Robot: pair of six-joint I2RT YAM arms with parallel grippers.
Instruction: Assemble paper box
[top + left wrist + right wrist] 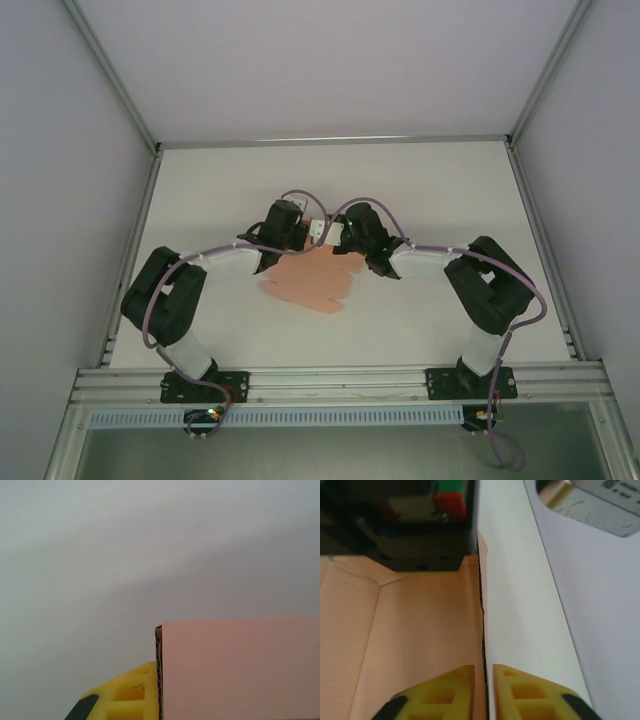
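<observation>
Both arms [170, 295] reach in from the near rail [340, 380] and meet over the middle of the table [430, 190]. There the paper box [312, 287] lies mostly as a flat sheet, its far flap [240, 670] raised. Your left gripper [303, 240] is clamped on that upright flap, 1 yellow finger [125, 695] tight against its edge. Your right gripper [484, 680] straddles the same flap, its 2 fingers almost together; whether they pinch, you cannot tell. You look to be folding up the 1st wall. Next, crease it square without tearing the card.
</observation>
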